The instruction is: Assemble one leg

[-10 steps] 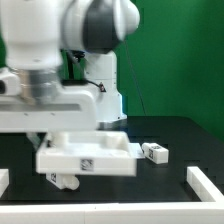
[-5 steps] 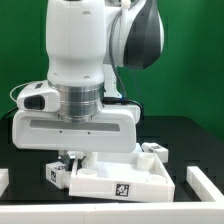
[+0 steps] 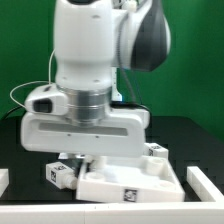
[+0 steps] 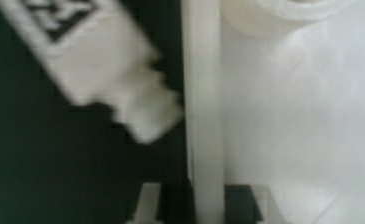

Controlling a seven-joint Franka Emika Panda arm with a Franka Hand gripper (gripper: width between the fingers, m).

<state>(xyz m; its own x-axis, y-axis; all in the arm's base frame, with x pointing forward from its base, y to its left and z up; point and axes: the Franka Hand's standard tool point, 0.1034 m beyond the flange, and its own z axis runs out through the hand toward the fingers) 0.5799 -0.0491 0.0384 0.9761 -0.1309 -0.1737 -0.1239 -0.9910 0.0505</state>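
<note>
claw: narrow, closed on the panel's raised rim. In the wrist view one finger sits on the outer side of the rim and the other on the inner side, both right against it. In the exterior view the arm's hand block hides most of the claw.
leg: not held. Lies on its side on the tabletop, outside the panel, just beside the panel's near corner at the exterior view's left. One tag marker faces the camera.
leg, wrist view: lies slanted to the rim on the rim's outer side, tag up. Its stepped narrow end points at the rim. Too blurred to tell whether it touches the rim or sits just beside it.
panel: large, flat, white, with raised rims. Being carried over the tabletop under the arm, with a tag on its front wall.
rim, wrist view: straight white strip. Dark tabletop on the leg's side, white panel floor on the other.
second peg: tagged, on the tabletop at the panel's far corner on the exterior view's right, well apart from the leg.
round white shape: on the panel's side of the rim, at the picture's edge. Cannot tell what it is.
white bar: on the tabletop at the exterior view's right edge, clear of the panel.
</note>
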